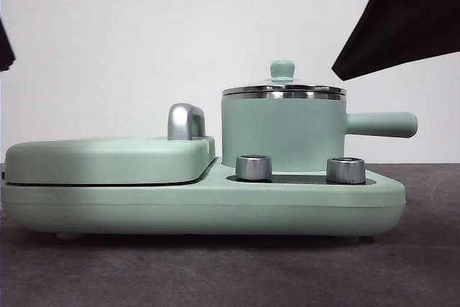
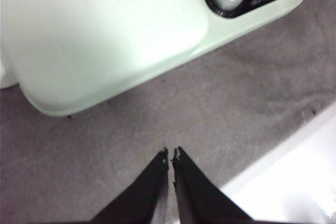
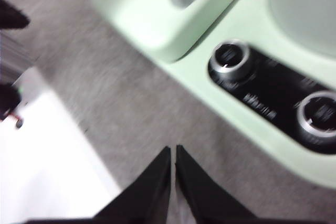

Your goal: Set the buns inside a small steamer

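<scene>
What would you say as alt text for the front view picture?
A mint green small steamer with its glass lid on stands on a mint green cooker base, side handle pointing right, beside a flat griddle lid. Two silver knobs face front; a dark arm shows top right. No buns appear.

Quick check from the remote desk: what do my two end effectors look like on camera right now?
Both look alike: the left end effector and the right end effector each show two plain black jaws tapering to thin pointed tips. No cables, markings or labels are visible. In the front view, the arms appear only as dark shapes at the top corners.
</scene>
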